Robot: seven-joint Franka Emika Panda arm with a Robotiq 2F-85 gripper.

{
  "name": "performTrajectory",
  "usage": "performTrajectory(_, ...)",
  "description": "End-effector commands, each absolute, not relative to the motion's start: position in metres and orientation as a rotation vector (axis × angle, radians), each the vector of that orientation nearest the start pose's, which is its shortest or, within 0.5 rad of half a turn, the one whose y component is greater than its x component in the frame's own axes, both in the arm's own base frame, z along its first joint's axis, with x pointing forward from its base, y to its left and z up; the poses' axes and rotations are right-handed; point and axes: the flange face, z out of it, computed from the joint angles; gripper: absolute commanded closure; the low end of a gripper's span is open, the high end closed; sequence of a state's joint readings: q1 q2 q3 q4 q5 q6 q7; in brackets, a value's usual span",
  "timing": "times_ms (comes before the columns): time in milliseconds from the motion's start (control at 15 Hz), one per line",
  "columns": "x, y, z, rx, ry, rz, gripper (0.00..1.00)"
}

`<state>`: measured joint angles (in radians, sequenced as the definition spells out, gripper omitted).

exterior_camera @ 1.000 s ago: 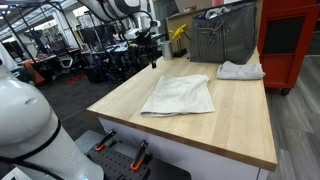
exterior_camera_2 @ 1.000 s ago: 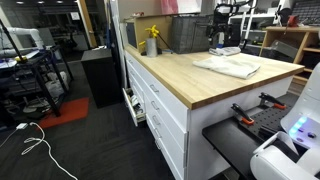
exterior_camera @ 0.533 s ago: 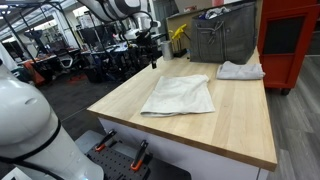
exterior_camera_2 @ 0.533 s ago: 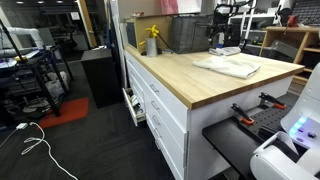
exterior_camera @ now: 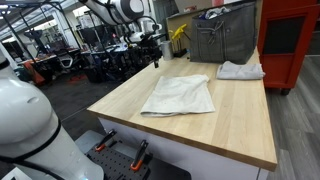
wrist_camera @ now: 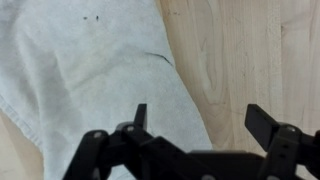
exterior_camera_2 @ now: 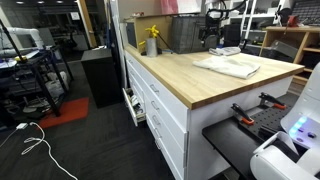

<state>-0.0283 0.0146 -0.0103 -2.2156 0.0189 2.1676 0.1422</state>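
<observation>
My gripper (exterior_camera: 153,52) hangs open and empty above the far part of a light wooden table (exterior_camera: 240,115); it also shows in an exterior view (exterior_camera_2: 211,32). In the wrist view its two black fingers (wrist_camera: 200,113) are spread wide, well above a pale grey-white towel (wrist_camera: 90,70) that lies flat on the wood. That towel (exterior_camera: 180,95) lies spread in the middle of the table and shows in both exterior views (exterior_camera_2: 230,67). A second, folded towel (exterior_camera: 240,70) lies near the table's back edge.
A grey mesh bin (exterior_camera: 222,35) and a yellow object (exterior_camera: 178,38) stand at the back of the table. A red cabinet (exterior_camera: 290,40) stands beside it. White drawers (exterior_camera_2: 160,110) form the table's side. Orange-handled clamps (exterior_camera: 120,152) lie below the front edge.
The gripper has shifted a little sideways above the table, still open and empty. The towels have not moved.
</observation>
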Motion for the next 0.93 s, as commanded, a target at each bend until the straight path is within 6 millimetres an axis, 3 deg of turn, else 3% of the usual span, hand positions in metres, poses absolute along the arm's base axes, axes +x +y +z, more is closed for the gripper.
performTrajectory(0,0.559,-0.009,0.342,-3.128,0.315,0.108,0.00)
performTrajectory(267,0.592,0.001,0.312,-3.149,0.367,0.116,0.00)
performTrajectory(533,0.619,0.010,0.297,-3.180,0.400,0.104,0.00)
performTrajectory(867,0.627,0.015,0.264,-3.232,0.462,0.165,0.00)
